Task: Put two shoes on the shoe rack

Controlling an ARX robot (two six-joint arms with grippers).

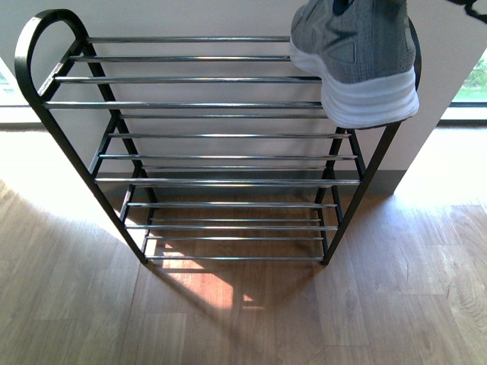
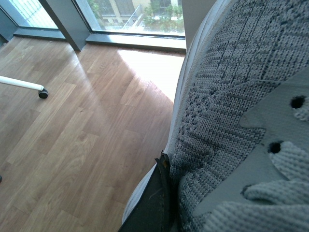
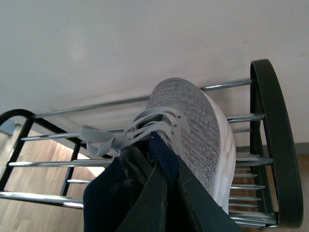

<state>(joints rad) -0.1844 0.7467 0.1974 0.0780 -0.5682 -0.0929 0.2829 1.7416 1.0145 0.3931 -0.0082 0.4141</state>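
Observation:
A grey sneaker [image 1: 350,53] with a thick white sole hangs toe-up over the right end of the shoe rack's [image 1: 190,104] top tier, its heel facing the room. In the right wrist view my right gripper [image 3: 164,162] is shut on the navy collar of this grey sneaker [image 3: 193,121], above the chrome rails [image 3: 241,159]. Up close in the left wrist view is a grey sneaker [image 2: 231,96], and my left gripper [image 2: 166,162] is shut on its side, one dark finger [image 2: 154,205] against the knit. Neither arm shows clearly in the front view.
The black rack stands against a white wall [image 1: 190,15] on a wooden floor [image 1: 228,319]. Windows [image 2: 140,14] run along the floor's far side, and a white leg with a castor [image 2: 43,94] stands on the boards. The rack's curved side frame [image 3: 273,145] is close beside the held shoe.

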